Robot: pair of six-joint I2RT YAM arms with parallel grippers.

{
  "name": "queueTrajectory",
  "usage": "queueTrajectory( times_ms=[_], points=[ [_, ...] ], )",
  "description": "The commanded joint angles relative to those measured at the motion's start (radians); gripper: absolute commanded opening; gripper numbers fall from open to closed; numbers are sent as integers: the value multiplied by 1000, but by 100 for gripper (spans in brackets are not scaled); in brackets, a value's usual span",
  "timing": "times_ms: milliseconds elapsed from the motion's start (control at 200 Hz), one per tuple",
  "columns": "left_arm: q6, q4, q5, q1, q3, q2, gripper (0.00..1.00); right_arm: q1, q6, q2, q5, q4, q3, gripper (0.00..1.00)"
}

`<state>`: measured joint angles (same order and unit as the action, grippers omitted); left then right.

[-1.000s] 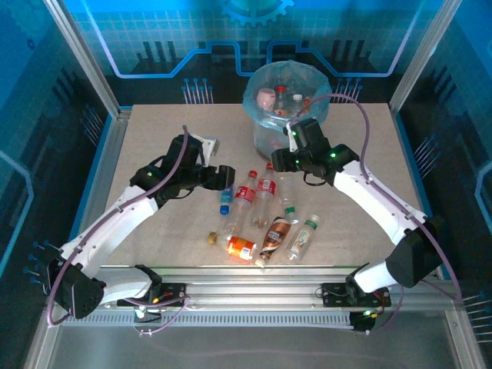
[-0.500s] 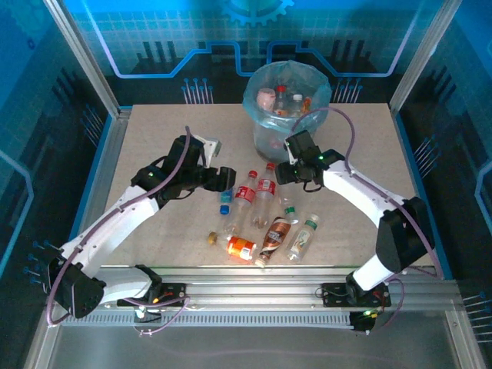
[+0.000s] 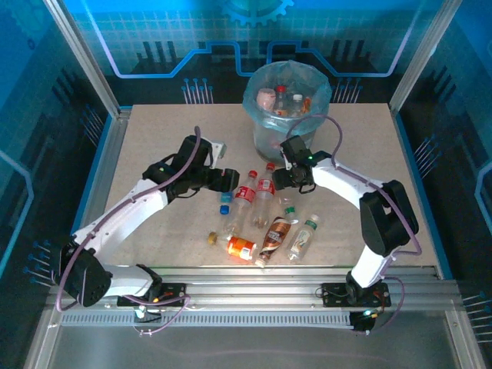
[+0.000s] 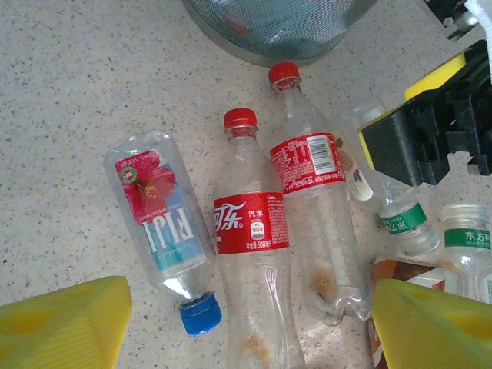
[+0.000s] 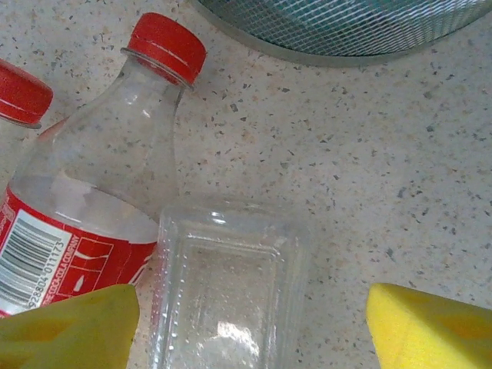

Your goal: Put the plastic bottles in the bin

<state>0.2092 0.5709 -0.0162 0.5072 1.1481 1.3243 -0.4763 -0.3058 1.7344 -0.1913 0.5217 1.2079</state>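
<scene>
Top external: beige table, blue walls

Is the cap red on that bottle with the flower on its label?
No, the flower-label bottle wears a blue cap.

Bright even overhead light, soft shadows, sharp wrist views, small glints on the bottles.
</scene>
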Motion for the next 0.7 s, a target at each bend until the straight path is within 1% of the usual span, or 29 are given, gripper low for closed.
queueTrajectory(
  times_ms=[0, 85, 290, 435, 695],
  points=[
    [7, -14, -24, 6, 6, 10, 83, 10, 1, 32, 25, -30, 21, 80],
    [10, -14, -19, 7, 0, 10, 84, 11, 6, 54, 12, -20, 39, 83],
    [23, -26, -19, 7, -11, 18, 84, 11, 23, 107, -12, -15, 57, 83],
    [22, -39, -17, 7, -12, 29, 84, 12, 34, 112, -34, -28, 47, 76],
    [9, -26, -2, 7, 33, 49, 86, 22, 24, 92, -19, -24, 64, 65]
  ],
)
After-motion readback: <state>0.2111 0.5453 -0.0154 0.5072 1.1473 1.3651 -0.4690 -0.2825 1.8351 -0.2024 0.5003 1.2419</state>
